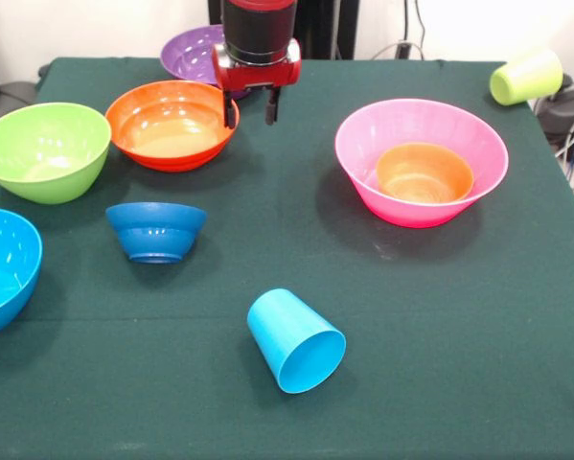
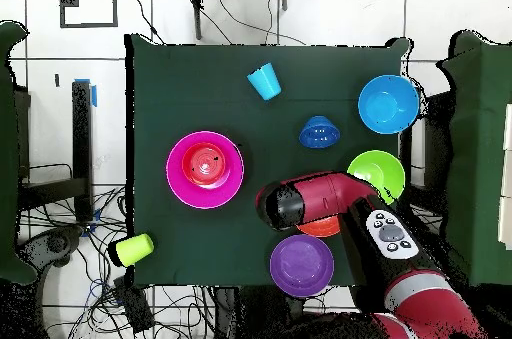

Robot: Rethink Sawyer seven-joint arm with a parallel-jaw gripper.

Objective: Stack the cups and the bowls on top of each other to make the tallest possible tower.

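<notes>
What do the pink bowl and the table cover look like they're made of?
The pink bowl looks like glossy, slightly translucent plastic: bright highlights on its rim, light glowing through the wall. The table cover seems to be matte dark green cloth or felt, showing no reflections.

There were seven bowls: pink (image 1: 368,182), small orange (image 1: 424,172), large orange (image 1: 172,125), purple (image 1: 193,53), green (image 1: 43,151), dark blue (image 1: 156,231) and sky blue (image 1: 4,268). There were two cups, one blue (image 1: 294,340) and one yellow-green (image 1: 526,77).

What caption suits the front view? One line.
Open gripper hovers at the orange bowl's rim; small orange bowl sits nested in the pink bowl.
</notes>
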